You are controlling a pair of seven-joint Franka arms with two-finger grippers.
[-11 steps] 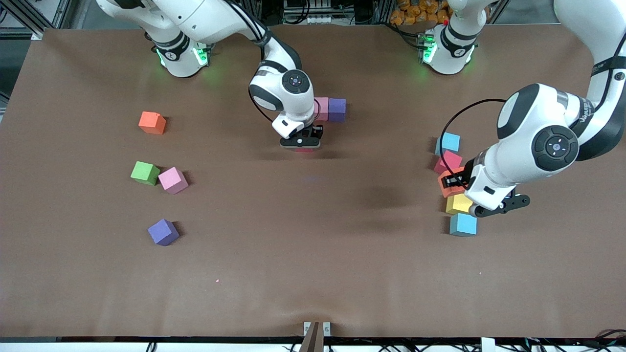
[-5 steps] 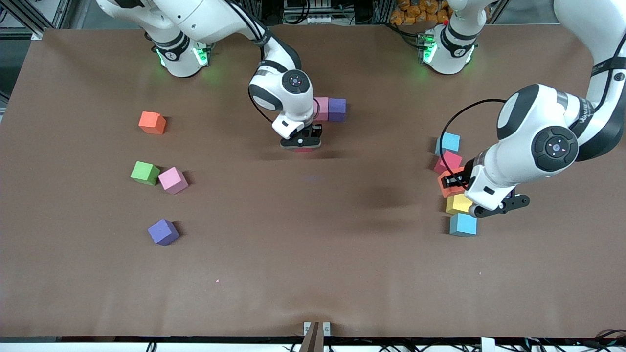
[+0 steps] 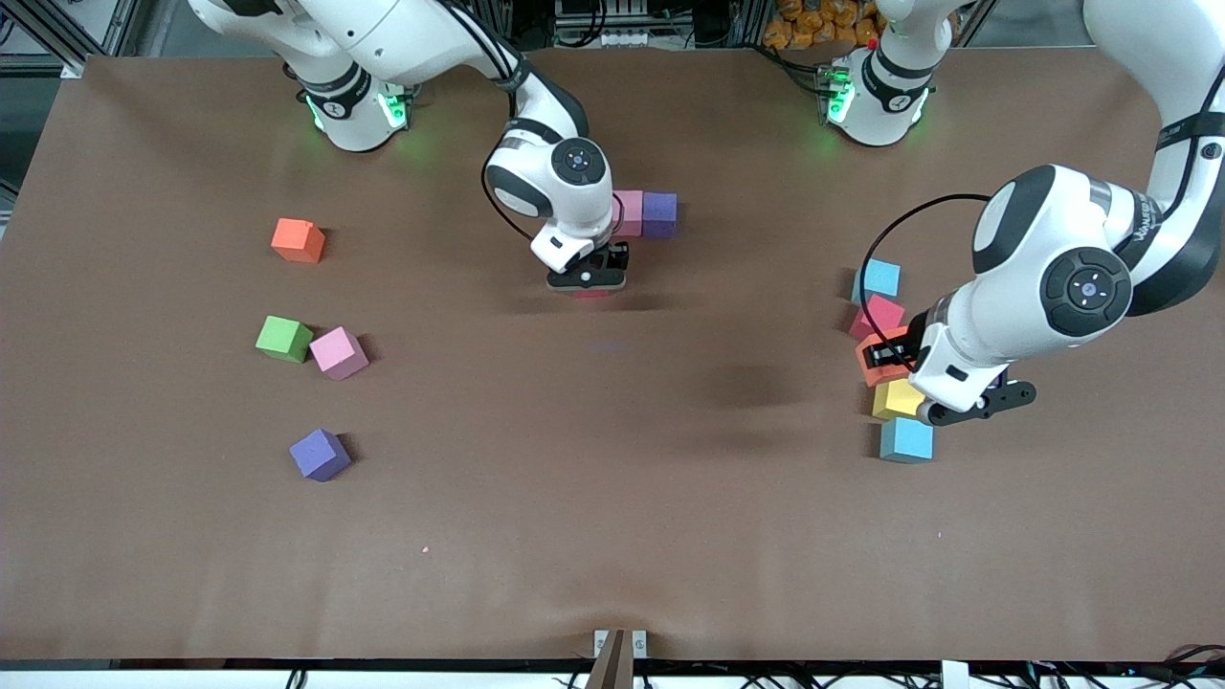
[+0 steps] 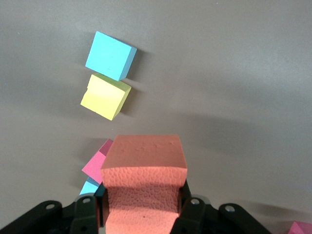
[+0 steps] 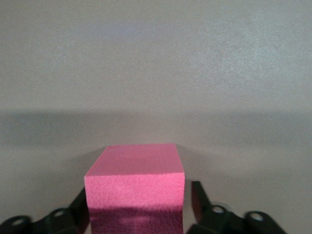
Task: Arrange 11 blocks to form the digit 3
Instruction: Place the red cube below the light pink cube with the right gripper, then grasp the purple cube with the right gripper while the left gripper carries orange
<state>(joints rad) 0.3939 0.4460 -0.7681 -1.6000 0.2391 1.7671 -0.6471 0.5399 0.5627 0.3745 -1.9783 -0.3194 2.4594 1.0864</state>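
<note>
Twelve cubes were in sight on the table: two orange cubes (image 3: 298, 239) (image 4: 144, 165), two light blue cubes (image 3: 878, 280) (image 3: 906, 440), two purple cubes (image 3: 320, 454) (image 3: 659, 214) and two pale pink cubes (image 3: 339, 352) (image 3: 629, 212). There were also two deep pink-red cubes (image 5: 134, 180) (image 3: 879, 316). One yellow cube (image 3: 898, 398) and one green cube (image 3: 283, 338) completed the count.

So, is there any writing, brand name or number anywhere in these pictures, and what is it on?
Nothing can be read for certain.
Dark lettering along the white shell of the left arm: tilted and too small to read.
Small white marks on that arm's black band: too small to read.
The blocks and the table: no writing on them.
</note>
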